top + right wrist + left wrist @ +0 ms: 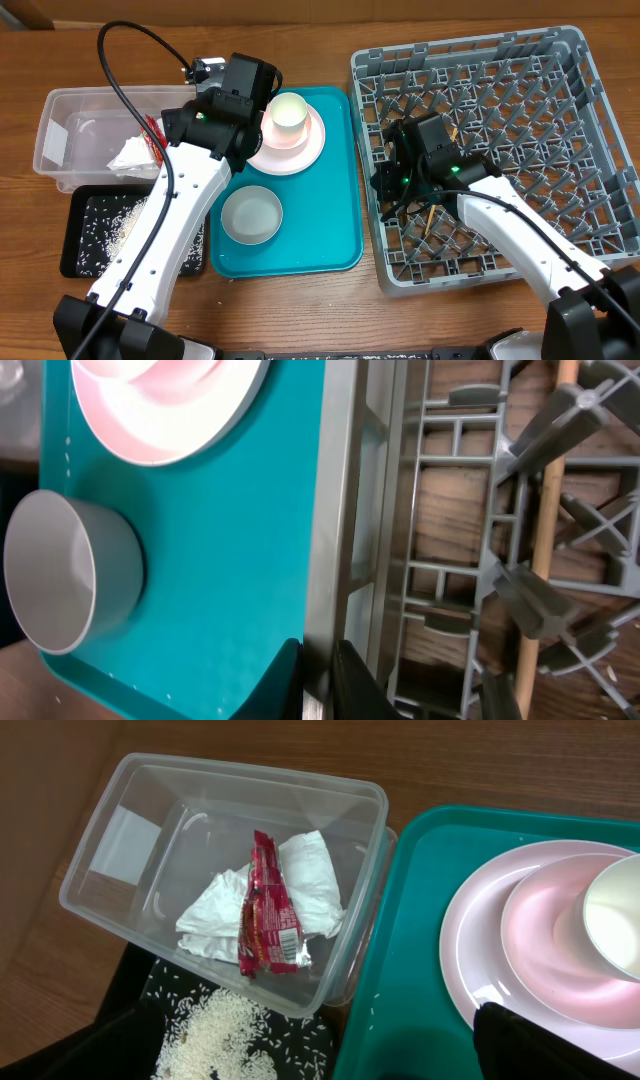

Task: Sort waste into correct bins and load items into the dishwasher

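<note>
Red wrapper (268, 905) — print too small to read.

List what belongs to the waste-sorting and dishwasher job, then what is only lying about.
Job:
- red wrapper and napkin, both in the clear tub
- rice grains in the black tray
- pink plate, cream cup, pale bowl
- wooden chopstick in the dish rack

Lying about:
- teal tray under the dishes
- wooden table

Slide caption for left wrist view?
Left wrist: red wrapper and crumpled napkin in the clear tub, rice on the black tray below, cream cup on pink plate on teal tray.
</note>
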Available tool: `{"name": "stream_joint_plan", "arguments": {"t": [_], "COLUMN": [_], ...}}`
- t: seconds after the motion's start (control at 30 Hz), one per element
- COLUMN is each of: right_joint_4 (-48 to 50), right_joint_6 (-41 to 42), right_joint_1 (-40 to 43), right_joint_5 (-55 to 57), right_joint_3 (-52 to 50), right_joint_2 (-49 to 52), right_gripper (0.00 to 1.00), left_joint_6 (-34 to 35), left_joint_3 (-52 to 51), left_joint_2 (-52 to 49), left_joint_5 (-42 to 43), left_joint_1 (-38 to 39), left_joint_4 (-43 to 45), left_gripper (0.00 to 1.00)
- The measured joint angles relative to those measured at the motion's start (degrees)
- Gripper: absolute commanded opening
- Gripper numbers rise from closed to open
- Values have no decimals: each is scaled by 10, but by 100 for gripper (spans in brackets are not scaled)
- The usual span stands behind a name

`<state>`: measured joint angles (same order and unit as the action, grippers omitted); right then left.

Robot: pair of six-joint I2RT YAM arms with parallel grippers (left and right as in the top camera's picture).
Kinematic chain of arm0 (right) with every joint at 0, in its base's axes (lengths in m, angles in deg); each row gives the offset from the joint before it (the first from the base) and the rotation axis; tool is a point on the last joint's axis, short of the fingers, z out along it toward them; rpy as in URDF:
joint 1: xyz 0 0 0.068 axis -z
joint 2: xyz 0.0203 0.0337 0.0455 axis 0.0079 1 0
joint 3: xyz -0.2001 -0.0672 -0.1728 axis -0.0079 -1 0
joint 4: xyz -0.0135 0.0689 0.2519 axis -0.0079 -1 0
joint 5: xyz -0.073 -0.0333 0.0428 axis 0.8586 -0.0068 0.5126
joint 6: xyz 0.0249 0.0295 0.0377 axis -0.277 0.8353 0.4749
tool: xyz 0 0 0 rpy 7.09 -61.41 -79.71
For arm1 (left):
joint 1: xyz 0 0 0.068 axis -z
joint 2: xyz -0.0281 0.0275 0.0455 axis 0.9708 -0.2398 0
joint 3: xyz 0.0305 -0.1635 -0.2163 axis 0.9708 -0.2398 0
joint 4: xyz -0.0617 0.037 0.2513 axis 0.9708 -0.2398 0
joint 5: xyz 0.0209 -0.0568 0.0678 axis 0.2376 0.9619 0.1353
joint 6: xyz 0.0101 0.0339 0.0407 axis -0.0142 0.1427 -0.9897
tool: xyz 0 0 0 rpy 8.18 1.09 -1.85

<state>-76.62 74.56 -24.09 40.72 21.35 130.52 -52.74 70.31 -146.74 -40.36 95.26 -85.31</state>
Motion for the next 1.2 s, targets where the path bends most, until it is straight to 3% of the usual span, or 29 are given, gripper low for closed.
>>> {"name": "stream_joint_plan", "arguments": {"t": [0.5, 0.6, 0.7, 0.9, 1.2], "right_joint_4": [15, 16, 18, 15, 35], "right_joint_6": [31, 33, 34, 33, 34], "right_joint_1": [2, 1, -1, -2, -6], "right_joint_5": [5, 3, -5, -8, -16], "right_joint_3": [0, 0, 0, -3, -37], "right_joint_2": [0, 0, 1, 1, 1], "right_gripper": [5, 21, 26, 25, 16], "left_joint_6": [0, 0, 0, 0, 0], "left_joint_3": [0, 0, 0, 0, 0], "left_joint_2": [0, 0, 0, 0, 0], "left_joint_5": [0, 0, 0, 0, 0], "left_joint_1": [0, 0, 0, 0, 0], "left_joint_4": [0, 0, 0, 0, 0], "left_gripper": [100, 100, 100, 100, 100]}}
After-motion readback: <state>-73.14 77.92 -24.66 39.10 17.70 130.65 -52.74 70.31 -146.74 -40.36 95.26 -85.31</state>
